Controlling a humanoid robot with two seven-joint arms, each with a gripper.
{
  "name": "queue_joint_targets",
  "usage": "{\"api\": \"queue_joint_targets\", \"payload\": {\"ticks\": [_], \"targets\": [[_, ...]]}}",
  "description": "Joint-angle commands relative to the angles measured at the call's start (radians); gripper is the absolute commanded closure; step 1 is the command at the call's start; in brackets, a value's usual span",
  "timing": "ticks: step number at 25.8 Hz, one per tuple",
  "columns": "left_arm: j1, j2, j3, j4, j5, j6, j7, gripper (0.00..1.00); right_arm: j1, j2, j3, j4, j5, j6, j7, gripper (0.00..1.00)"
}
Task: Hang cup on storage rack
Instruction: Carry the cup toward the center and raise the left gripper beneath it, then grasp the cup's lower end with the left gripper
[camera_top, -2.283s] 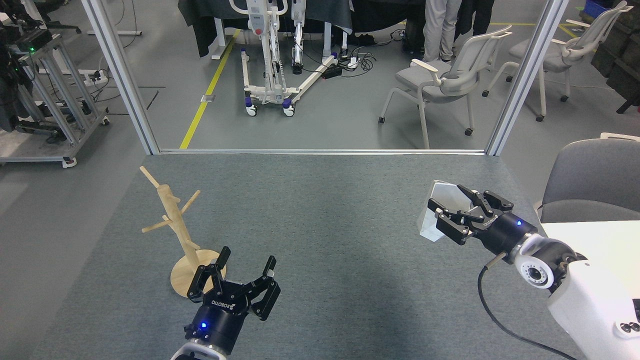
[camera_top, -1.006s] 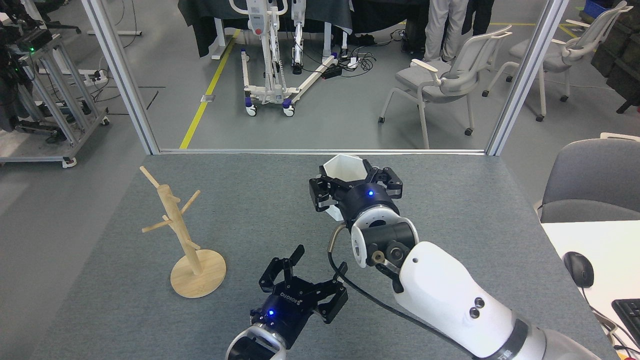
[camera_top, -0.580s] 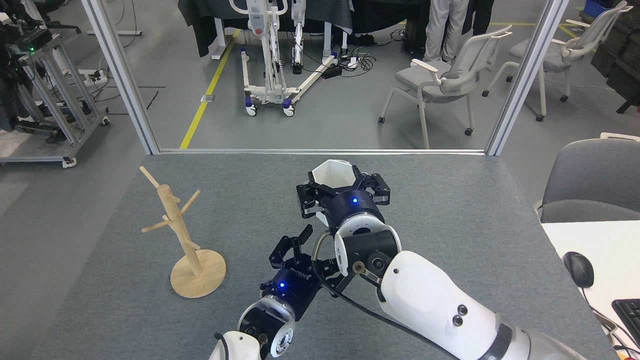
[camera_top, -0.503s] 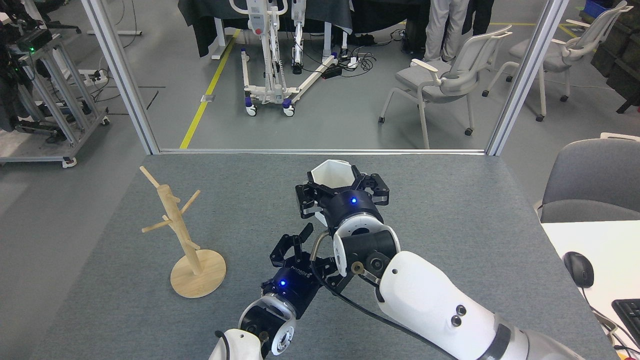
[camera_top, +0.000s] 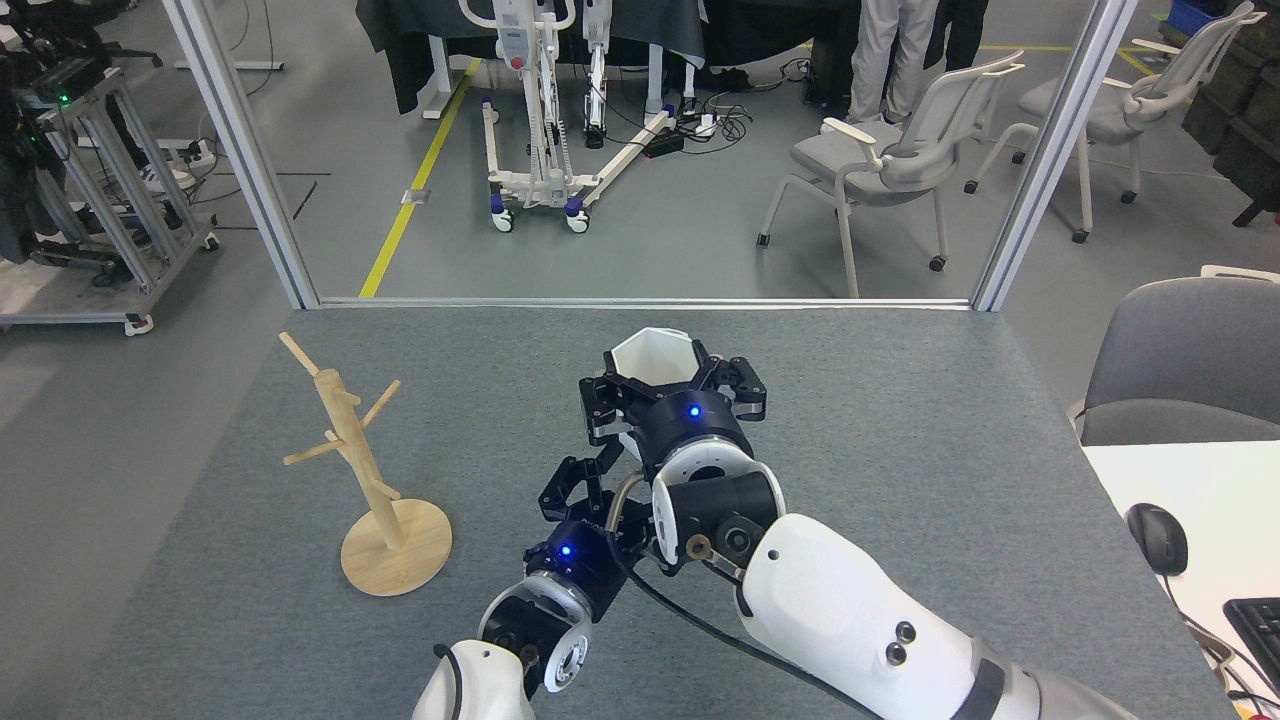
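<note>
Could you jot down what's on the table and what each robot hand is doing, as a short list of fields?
Cup: white faceted cup, mouth up, clamped in the right gripper
Rack: light wooden mug tree, upright at table's left, pegs bare
Left gripper: left gripper, open, empty, just below the cup
Surface: grey felt-covered table
</note>
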Motion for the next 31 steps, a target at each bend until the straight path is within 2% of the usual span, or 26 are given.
{"api": "queue_joint_targets", "payload": {"ticks": [1, 10, 19, 21, 24, 26, 29, 30, 31], "targets": [[-0.004, 0.0, 0.0, 0.003, 0.0, 0.001, 0.0, 0.03, 0.004, 0.014, 0.001, 0.003, 0.0, 0.001, 0.0, 0.92], [-0.065, 0.0, 0.002, 0.052, -0.002, 0.004, 0.001, 0.03, 0.011, 0.044, 0.002, 0.004, 0.0, 0.007, 0.002, 0.92], [-0.078, -0.001, 0.005, 0.065, -0.002, 0.032, 0.001, 0.06, 0.011, 0.063, 0.001, 0.004, 0.0, 0.009, 0.014, 0.92], [-0.084, -0.001, 0.005, 0.073, -0.002, 0.034, 0.001, 0.15, 0.013, 0.066, 0.001, 0.004, 0.0, 0.009, 0.015, 0.92], [-0.094, -0.001, 0.008, 0.09, -0.002, 0.037, 0.001, 0.22, 0.013, 0.064, 0.001, 0.007, 0.002, 0.009, 0.015, 0.92], [-0.096, -0.001, 0.009, 0.092, -0.002, 0.038, 0.004, 0.29, 0.011, 0.064, 0.001, 0.007, 0.0, 0.009, 0.015, 0.83], [-0.098, 0.002, 0.009, 0.087, 0.0, 0.035, 0.009, 0.47, 0.011, 0.063, 0.001, 0.007, 0.0, 0.009, 0.015, 0.42], [-0.098, 0.002, 0.009, 0.087, 0.0, 0.03, 0.009, 0.54, 0.013, 0.063, 0.001, 0.007, 0.0, 0.013, 0.015, 0.34], [-0.098, 0.002, 0.009, 0.084, 0.0, 0.027, 0.014, 0.6, 0.013, 0.063, 0.001, 0.009, 0.002, 0.019, 0.014, 0.3]]}}
